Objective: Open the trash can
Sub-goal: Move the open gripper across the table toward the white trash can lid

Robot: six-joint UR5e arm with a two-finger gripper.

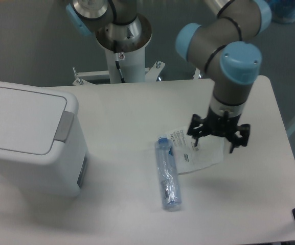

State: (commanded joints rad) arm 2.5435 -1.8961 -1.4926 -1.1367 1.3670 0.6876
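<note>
The trash can is a large white boxy bin at the table's left side. Its flat lid is down, with a grey push tab on the lid's right edge. My gripper hangs over the table's right half, far to the right of the can. It is above a white plastic pouch. The fingers point down, away from the camera, and the open gap between them is in view.
A clear plastic bottle with a blue cap lies near the table's middle. A white plastic pouch lies just right of it, partly under the gripper. The arm's base column stands behind the table's far edge.
</note>
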